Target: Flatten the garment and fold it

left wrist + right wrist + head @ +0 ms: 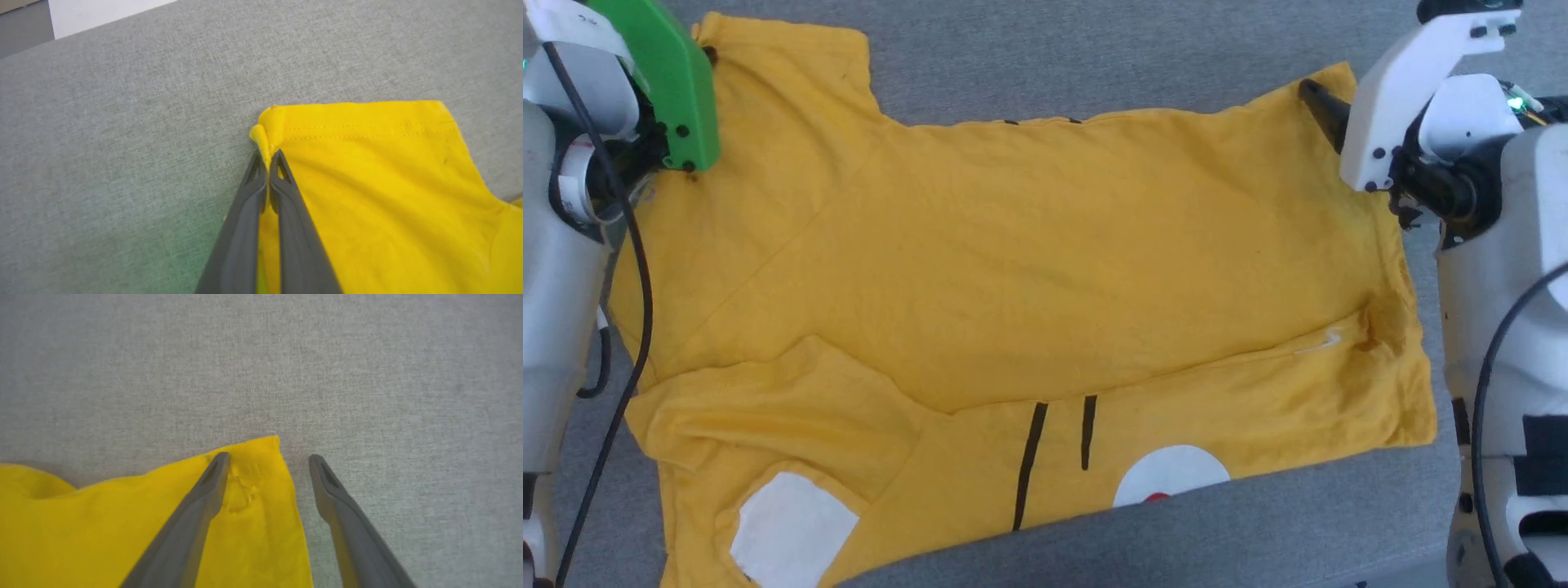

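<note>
The left claw (269, 157) is closed tight, its two dark fingers pinching a small ruck of yellow cloth at the stitched hem corner of the garment (1045, 269), at the far left of the spread. The right claw (269, 459) stands wide apart and grips nothing: one finger lies over the garment's far right corner, the other over bare grey tabletop (1094, 49) just beside the cloth edge, though whether either tip presses down is hard to judge. Between the two claws the garment lies spread across the tabletop, mostly smooth, with a near strip that shows two black stripes (1029, 465) and white patches (792, 527) of the print.
</note>
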### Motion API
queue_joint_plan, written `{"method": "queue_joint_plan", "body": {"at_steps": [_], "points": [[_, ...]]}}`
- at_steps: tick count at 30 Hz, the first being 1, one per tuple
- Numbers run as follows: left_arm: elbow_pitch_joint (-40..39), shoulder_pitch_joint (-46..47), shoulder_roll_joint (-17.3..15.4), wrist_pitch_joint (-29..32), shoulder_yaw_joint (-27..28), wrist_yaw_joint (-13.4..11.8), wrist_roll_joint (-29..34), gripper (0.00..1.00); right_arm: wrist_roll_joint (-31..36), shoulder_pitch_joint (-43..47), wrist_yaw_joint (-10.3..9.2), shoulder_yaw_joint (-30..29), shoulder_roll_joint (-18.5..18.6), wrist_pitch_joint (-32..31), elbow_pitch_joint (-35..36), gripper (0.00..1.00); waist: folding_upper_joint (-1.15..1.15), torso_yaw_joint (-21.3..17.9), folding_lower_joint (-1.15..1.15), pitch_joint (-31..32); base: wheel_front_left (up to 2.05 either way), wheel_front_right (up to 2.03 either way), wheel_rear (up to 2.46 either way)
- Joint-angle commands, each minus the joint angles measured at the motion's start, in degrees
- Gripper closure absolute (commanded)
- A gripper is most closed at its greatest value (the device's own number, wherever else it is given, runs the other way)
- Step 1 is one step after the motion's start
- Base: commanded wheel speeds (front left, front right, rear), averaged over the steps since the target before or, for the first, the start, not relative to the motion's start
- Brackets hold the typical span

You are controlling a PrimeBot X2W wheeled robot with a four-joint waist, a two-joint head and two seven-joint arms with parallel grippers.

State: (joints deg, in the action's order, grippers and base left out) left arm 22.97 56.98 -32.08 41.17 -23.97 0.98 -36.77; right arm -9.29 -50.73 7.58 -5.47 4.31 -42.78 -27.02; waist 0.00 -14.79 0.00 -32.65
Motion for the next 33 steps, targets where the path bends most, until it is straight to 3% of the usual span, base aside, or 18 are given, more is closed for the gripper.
{"method": "queue_joint_plan", "body": {"at_steps": [1,2,3,4,6,10,14,22,28,33], "points": [[0.2,0.7,0.2,-0.5,-0.4,0.5,0.6,1.0,1.3,-1.6,-0.09,-0.2,-0.3,-2.6,-1.6,0.19,0.0,0.7,0.0,-0.4,0.0,0.0,0.0],[0.1,0.9,0.3,-0.7,-0.5,0.7,0.7,1.0,2.0,-2.2,-0.09,-0.4,-0.4,-4.3,-2.5,0.51,0.0,0.8,0.0,-0.4,0.0,0.0,0.0],[0.1,1.0,0.4,-1.0,-0.6,0.9,0.7,1.0,3.1,-2.8,-0.09,-0.7,-0.4,-6.5,-3.5,0.67,0.0,0.9,0.0,-0.5,0.0,0.0,0.0],[0.1,1.1,0.4,-1.4,-0.6,1.0,0.7,1.0,3.9,-3.2,-0.09,-1.0,-0.4,-7.9,-4.0,0.75,0.0,1.0,0.0,-0.5,0.0,0.0,0.0],[-0.2,1.4,0.6,-2.6,-0.7,1.5,0.8,1.0,5.4,-4.0,-0.09,-1.2,-0.5,-9.2,-4.0,1.0,0.0,1.3,0.0,-0.6,0.0,0.0,0.0],[-0.9,1.6,0.8,-7.5,-1.2,2.9,2.0,1.0,6.4,-4.0,-0.09,-1.3,-0.7,-6.0,-2.3,1.0,0.0,2.1,0.0,0.0,0.0,0.0,0.0],[-2.4,-0.3,0.4,-18.5,-0.7,3.5,4.4,1.0,5.1,-0.9,-0.09,0.8,-0.4,1.4,0.0,1.0,0.0,2.8,0.0,2.4,0.0,0.0,0.0],[-9.6,-17.3,2.4,-38.5,2.1,0.7,3.8,1.0,-3.0,13.0,-0.09,5.1,2.7,18.2,7.6,1.0,0.0,4.9,0.0,11.9,0.0,0.0,0.0],[-17.3,-32.9,2.8,-44.8,3.3,-2.5,1.9,1.0,-7.2,24.5,-0.09,7.1,6.2,25.4,14.2,1.0,0.0,6.8,0.0,18.5,0.0,0.0,0.0],[-22.4,-43.4,3.2,-46.6,3.1,-3.3,-0.7,1.0,-8.2,32.6,-0.09,6.0,8.9,28.6,17.4,1.0,0.0,8.9,0.0,22.2,0.0,0.0,0.0]]}}
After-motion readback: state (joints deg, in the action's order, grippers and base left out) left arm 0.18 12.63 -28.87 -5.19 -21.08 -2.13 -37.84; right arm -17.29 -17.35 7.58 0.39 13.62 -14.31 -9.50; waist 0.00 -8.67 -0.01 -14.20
